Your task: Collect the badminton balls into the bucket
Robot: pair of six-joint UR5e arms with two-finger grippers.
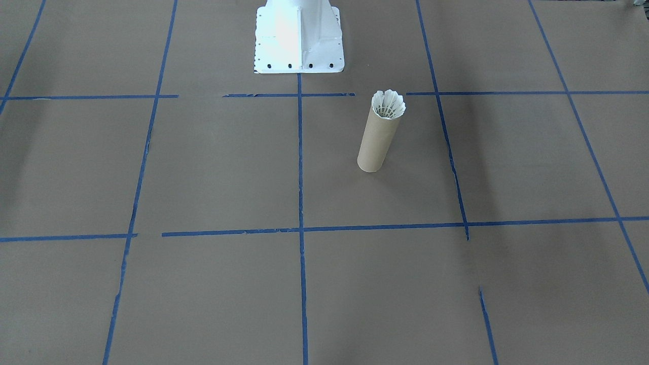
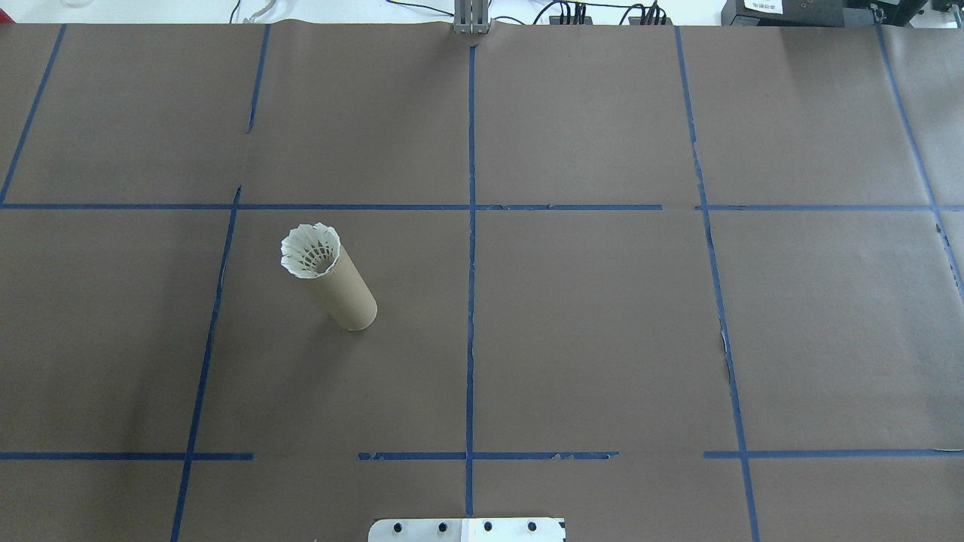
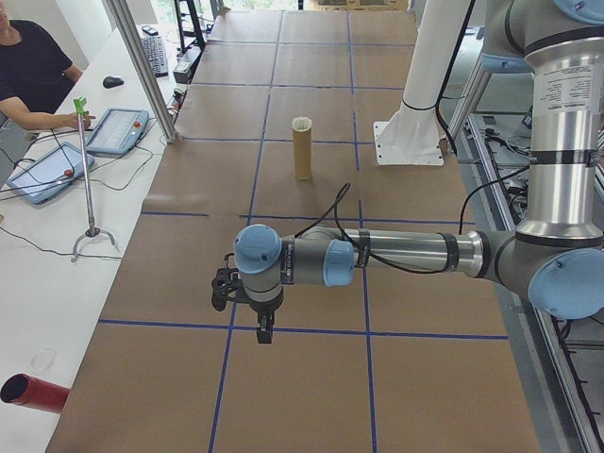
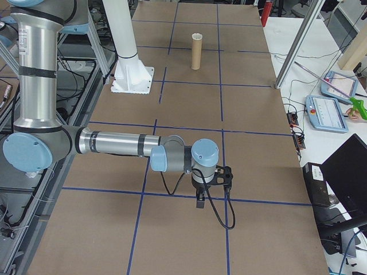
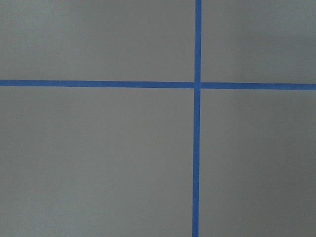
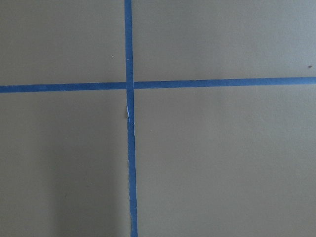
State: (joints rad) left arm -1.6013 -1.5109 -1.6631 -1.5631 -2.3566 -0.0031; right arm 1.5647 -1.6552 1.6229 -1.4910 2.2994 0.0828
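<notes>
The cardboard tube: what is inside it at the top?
A white feather shuttlecock sits in the mouth of the cardboard tube, its skirt opening upward and flaring over the rim. Its cork tip and the tube's lower inside are hidden by the wall.

tube (image 2: 348,290) upright, shuttle (image 2: 309,252) plugging mouth

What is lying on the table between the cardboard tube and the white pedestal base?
Nothing but brown paper and blue tape lines lies between the cardboard tube and the white pedestal base, as the front-facing view shows.
</notes>
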